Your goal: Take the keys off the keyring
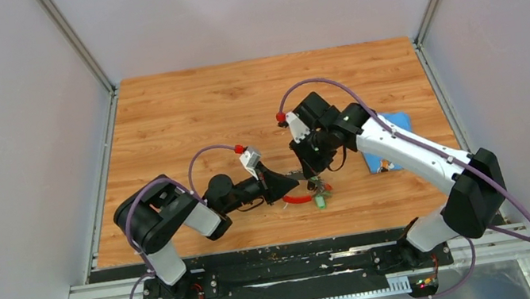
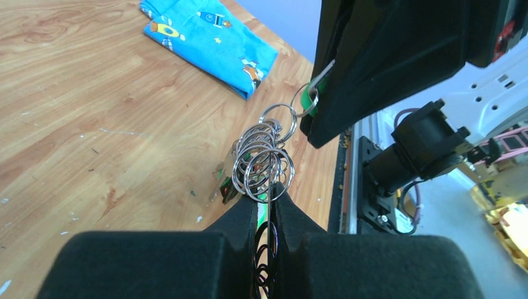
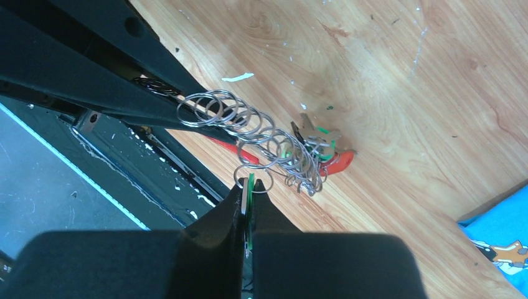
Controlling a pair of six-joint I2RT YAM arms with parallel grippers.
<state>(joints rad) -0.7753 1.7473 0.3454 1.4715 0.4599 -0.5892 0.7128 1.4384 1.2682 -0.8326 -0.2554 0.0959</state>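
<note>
Left hand [image 2: 268, 192] pinches the chain of silvery metal rings [image 2: 261, 159] taut while right hand [image 3: 249, 189] grips a green-headed silver key [image 2: 305, 99], seemingly to work it free.

Light wooden table [image 1: 200, 112], scuffed and flecked with white specks. On the right side, lying flat: folded blue cloth [image 1: 400, 122] with cartoon print. Near the front edge, at centre: red clip [image 1: 298, 200], green-headed keys [image 1: 320, 201] bunched just beside it.
</note>
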